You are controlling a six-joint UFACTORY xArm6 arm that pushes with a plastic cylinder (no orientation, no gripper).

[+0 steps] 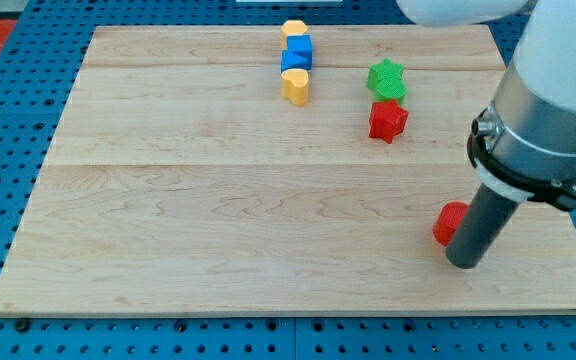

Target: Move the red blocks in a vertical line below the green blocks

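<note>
1. No jaws are fitted; my tip [463, 264] is set touching the red cylinder's [450, 222] right side.
2. The red star [388, 120] is already placed below the green star [386, 79].
3. The cylinder should be pushed left, under the red star.

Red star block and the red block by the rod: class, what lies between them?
In the camera view, only bare board separates the red star block from the red block touching my tip.

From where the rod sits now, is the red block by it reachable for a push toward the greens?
Probably yes: my tip sits right beside the red block, on its right; bare board lies between it and the red star.
</note>
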